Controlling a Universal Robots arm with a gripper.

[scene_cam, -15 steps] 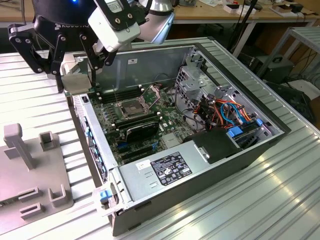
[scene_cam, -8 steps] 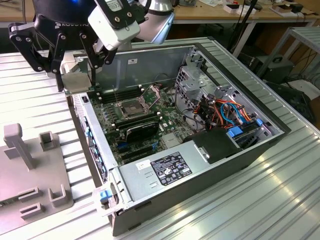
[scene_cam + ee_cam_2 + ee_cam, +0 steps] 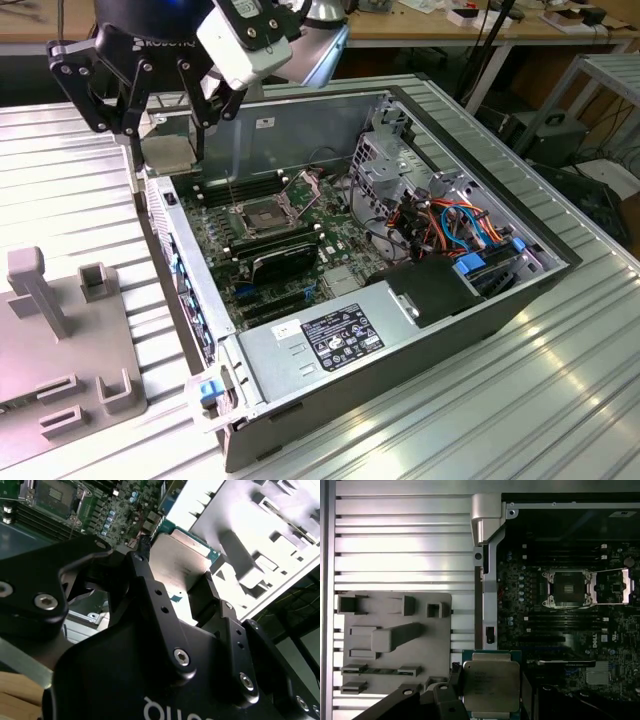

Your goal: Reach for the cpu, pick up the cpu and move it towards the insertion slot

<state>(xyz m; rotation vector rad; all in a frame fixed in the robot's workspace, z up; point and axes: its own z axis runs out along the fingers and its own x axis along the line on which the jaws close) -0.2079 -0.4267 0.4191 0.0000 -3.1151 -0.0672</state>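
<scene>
Cpu (image 3: 491,686) sits clamped in the jaws above the ribbed metal table (image 3: 70,190), beside the open computer case (image 3: 420,330).

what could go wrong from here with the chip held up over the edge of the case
1. The small square silver-faced cpu is pinched only at its edges by the black gripper; a slip could drop it onto the green motherboard.
2. It hangs over the grey computer case wall, so a low carry could clip that rim.
3. The silver-framed insertion slot sits apart; a tilted arrival might damage its contacts.
</scene>
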